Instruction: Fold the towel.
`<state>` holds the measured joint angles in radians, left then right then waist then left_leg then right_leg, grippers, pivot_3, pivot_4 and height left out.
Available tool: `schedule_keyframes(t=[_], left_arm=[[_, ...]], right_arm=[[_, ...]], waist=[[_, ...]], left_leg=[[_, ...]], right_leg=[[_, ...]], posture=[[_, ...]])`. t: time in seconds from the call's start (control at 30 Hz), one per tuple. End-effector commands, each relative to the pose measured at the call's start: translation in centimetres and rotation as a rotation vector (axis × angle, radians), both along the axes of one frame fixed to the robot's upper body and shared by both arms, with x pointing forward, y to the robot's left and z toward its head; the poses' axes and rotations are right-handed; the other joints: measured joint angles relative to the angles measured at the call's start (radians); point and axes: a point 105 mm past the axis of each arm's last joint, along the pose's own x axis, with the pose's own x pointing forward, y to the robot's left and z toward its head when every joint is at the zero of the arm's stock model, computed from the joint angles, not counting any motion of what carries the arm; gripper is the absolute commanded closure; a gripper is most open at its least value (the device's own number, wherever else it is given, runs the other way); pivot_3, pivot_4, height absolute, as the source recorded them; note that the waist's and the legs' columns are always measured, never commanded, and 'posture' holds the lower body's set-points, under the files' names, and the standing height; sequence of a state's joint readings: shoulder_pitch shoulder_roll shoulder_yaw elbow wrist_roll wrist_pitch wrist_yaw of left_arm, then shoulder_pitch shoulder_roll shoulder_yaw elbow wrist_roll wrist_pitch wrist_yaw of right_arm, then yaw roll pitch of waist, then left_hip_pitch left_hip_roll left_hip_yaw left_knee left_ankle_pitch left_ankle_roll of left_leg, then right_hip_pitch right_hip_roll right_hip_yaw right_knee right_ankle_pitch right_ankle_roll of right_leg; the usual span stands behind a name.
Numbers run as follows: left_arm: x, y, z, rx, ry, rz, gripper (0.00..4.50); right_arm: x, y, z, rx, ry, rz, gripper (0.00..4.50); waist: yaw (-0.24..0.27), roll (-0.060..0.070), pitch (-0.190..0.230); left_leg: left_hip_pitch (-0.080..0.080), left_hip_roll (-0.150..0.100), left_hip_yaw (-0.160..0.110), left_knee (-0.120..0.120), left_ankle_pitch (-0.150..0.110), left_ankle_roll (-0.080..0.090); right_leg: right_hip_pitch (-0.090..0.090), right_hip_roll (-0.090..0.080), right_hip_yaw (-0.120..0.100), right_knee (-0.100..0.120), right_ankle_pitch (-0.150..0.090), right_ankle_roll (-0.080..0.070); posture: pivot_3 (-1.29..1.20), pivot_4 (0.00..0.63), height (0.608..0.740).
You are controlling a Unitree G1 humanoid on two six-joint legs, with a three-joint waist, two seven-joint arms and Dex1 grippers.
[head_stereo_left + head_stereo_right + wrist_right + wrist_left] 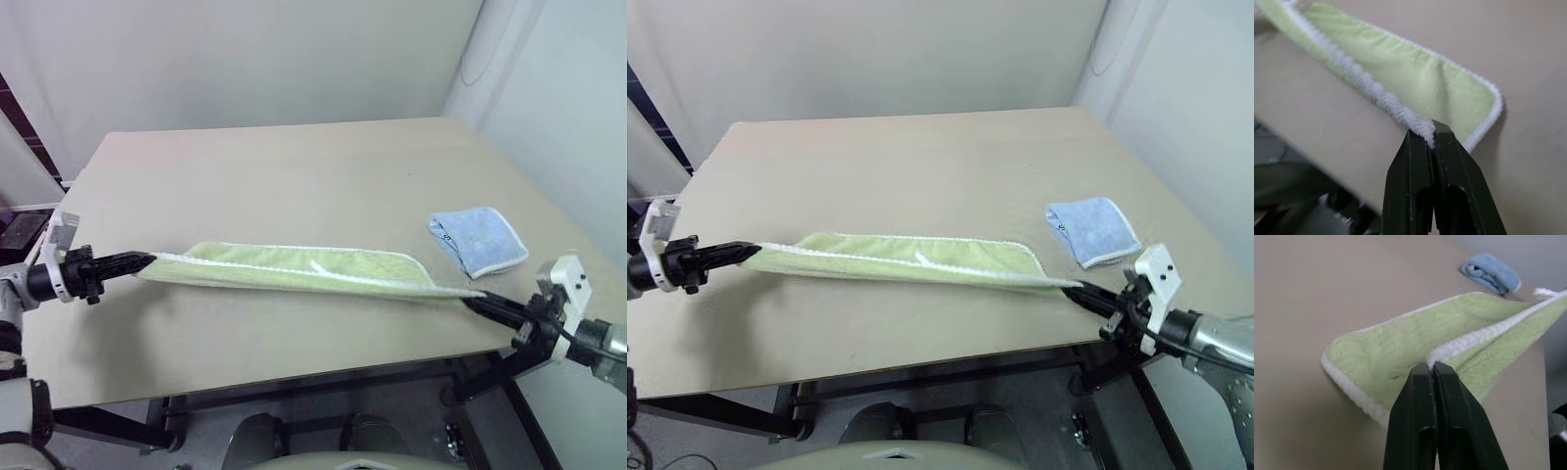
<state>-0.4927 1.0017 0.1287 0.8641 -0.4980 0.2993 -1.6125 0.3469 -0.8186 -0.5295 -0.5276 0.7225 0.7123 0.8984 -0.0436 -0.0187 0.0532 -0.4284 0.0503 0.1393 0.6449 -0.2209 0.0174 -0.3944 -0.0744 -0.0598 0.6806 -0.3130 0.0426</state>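
1. The light green terry towel with white corded edging (294,266) hangs stretched low over the near part of the tan wooden table (294,176).
2. The left gripper (147,259) and right gripper (472,299) each pinch one end.
3. I think a fold is halfway done; next they lay it down flat.
4. I can see dark stitched marks on the blue cloth.
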Motion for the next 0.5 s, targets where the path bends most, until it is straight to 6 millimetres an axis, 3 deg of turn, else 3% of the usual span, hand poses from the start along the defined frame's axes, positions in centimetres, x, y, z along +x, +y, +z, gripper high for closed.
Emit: schedule_keyframes(t=[0.03, 0.13, 0.23, 0.37, 0.5], left_arm=[[-1.0, 1.0, 1.2, 0.049, 0.0, -0.005, 4.49], [-1.8, 0.9, 0.8, 0.076, 0.029, -0.036, 4.49], [-1.8, 0.9, -0.1, 0.085, 0.04, -0.034, 4.49], [2.0, -0.2, -0.8, -0.049, -0.055, 0.108, 4.49], [3.2, -1.5, -2.3, -0.067, -0.052, 0.122, 4.49]], right_arm=[[-0.8, -1.7, 1.0, -0.078, -0.019, -0.025, 4.5], [-1.7, -1.7, 0.7, -0.104, 0.01, 0.003, 4.5], [-0.9, -2.0, 0.1, -0.114, 0.02, -0.019, 4.5], [3.8, -2.5, -0.4, -0.042, -0.037, -0.153, 4.5], [6.2, -2.6, -2.2, 0.025, 0.015, -0.202, 4.5]], waist=[[0.0, 0.001, 0.0], [-0.001, 0.001, 0.0], [-0.001, 0.002, -0.001], [0.002, 0.002, -0.001], [0.001, 0.002, -0.002]], left_leg=[[0.001, -0.001, 0.001, -0.001, 0.0, 0.0], [0.001, -0.001, 0.001, -0.003, 0.0, 0.0], [0.002, -0.001, 0.002, -0.006, 0.0, 0.0], [0.004, -0.001, 0.002, -0.012, 0.0, 0.0], [0.002, 0.0, 0.002, -0.012, 0.0, 0.0]], right_leg=[[0.0, -0.001, 0.0, 0.0, 0.0, 0.0], [0.0, -0.002, -0.001, -0.002, 0.0, 0.0], [0.0, -0.005, -0.005, -0.006, 0.0, -0.001], [0.001, -0.01, -0.016, -0.018, 0.01, -0.004], [0.001, -0.016, -0.027, -0.024, 0.016, -0.002]], posture=[[0.0, 0.0, 0.74], [0.0, 0.0, 0.74], [0.0, 0.0, 0.74], [0.0, 0.0, 0.74], [0.0, 0.0, 0.74]])
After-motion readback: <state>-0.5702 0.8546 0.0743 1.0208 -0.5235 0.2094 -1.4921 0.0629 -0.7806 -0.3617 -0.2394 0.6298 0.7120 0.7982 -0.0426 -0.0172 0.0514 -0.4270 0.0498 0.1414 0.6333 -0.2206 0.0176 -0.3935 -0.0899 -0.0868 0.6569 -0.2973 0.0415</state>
